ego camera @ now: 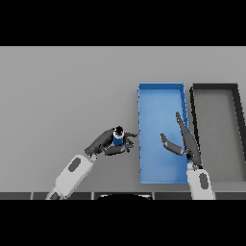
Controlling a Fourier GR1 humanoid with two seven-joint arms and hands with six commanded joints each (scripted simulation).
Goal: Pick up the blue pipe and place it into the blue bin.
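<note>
My left hand [109,142] is clamped on the short blue pipe [117,139], just left of the rectangular blue bin [160,91]. Next I carry it right over the rim. My right hand [186,141] hovers there, fingers straight.

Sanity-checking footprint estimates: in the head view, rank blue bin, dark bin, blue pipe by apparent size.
1. Blue bin and dark bin: near alike; the dark bin is cut by the view's right edge, so unranked.
2. Blue pipe: far smallest, mostly hidden within the left hand.
</note>
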